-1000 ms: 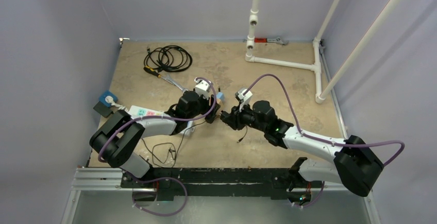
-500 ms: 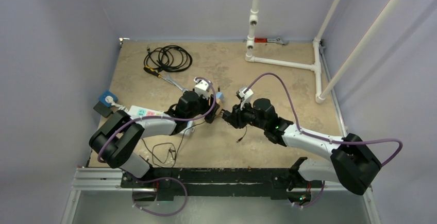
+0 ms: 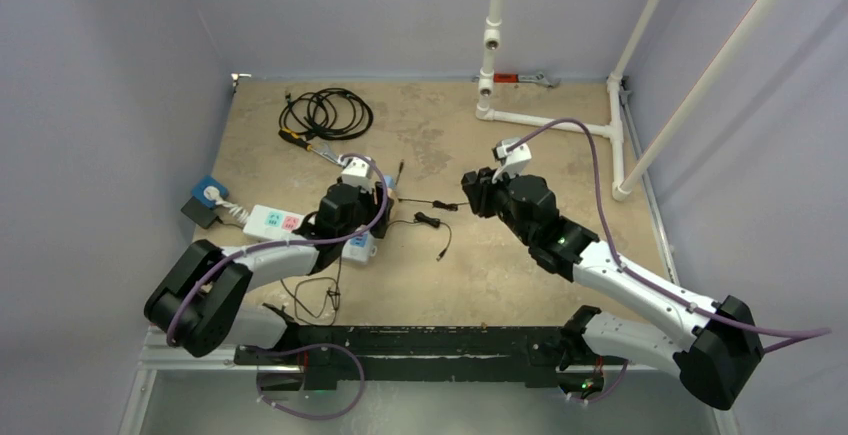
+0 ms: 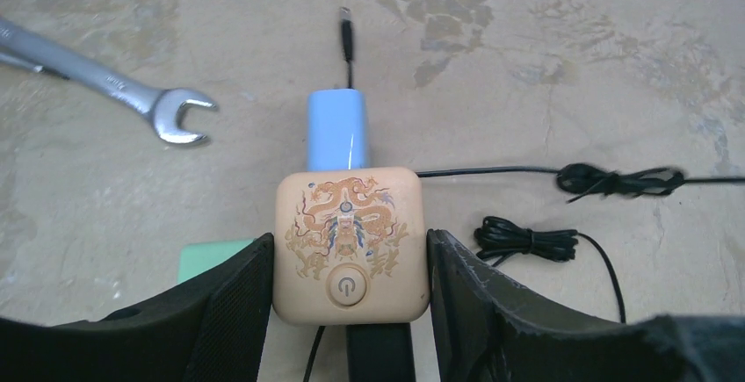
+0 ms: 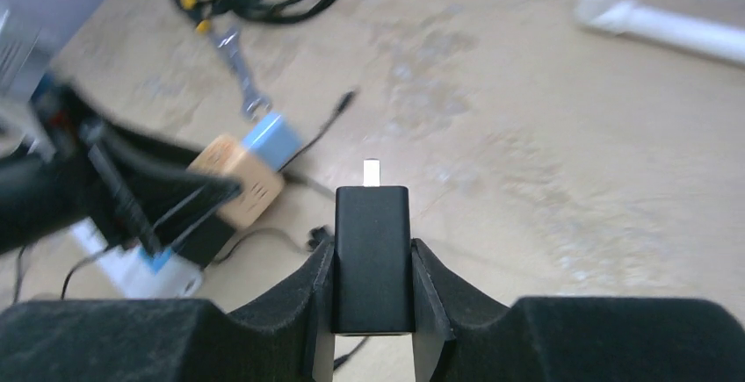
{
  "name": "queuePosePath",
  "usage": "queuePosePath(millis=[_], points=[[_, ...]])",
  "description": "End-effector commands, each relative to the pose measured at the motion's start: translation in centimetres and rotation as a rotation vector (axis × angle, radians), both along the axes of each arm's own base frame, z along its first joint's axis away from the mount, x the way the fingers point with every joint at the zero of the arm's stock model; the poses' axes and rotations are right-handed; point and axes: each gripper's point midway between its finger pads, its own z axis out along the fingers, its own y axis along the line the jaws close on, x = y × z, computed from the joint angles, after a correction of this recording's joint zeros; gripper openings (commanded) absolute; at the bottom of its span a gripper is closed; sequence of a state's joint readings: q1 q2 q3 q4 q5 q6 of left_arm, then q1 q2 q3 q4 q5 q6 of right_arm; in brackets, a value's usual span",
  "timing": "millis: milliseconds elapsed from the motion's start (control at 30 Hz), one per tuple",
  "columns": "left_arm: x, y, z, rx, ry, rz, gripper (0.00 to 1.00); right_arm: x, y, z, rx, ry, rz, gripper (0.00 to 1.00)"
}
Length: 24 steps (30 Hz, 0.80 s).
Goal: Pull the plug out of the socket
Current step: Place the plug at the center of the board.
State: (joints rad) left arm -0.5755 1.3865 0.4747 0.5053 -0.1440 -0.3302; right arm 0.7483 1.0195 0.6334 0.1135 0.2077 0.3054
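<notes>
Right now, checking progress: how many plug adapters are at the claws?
2: black adapter in the right claw; blue adapter on the beige socket in the left claw. Others may be hidden.

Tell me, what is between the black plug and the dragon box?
A thin black cable lies between the plug and the dragon box, clearest in the top view.

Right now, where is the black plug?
The black plug is pinched in the right gripper, mid-table in the top view. It sits apart from and to the right of the beige socket cube that the left gripper holds.
</notes>
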Motion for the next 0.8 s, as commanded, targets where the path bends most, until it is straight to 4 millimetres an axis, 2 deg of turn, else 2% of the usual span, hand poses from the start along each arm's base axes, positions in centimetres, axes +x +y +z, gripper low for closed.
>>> queuePosePath(millis=[0,100,233,433,533,667,767], points=[[0.0,2.8,1.5,0.006,-0.062,0.11,0.0,2.7,-5.0,3.9,-0.093,-0.038,-0.316,0.0],[-0.3,3.7,2.7,-0.008,-0.103,0.146,0.0,3.8,-7.9,5.4,-0.154,-0.051,-0.475,0.0],[-0.6,4.5,3.9,-0.021,-0.141,0.172,0.0,5.0,-11.8,7.9,-0.135,-0.064,-0.621,0.0],[-0.7,4.7,4.4,-0.024,-0.153,0.178,0.0,5.8,-17.6,10.7,-0.126,-0.102,-0.804,0.0],[-0.8,4.6,4.6,-0.03,-0.157,0.174,0.0,5.9,-20.7,11.2,-0.166,-0.104,-0.917,0.0],[-0.9,4.6,4.5,-0.032,-0.154,0.172,0.0,6.1,-24.4,10.6,-0.179,-0.09,-1.021,0.0],[-0.8,4.5,4.5,-0.032,-0.151,0.169,0.0,7.2,-24.7,8.9,-0.143,-0.064,-0.98,0.0]])
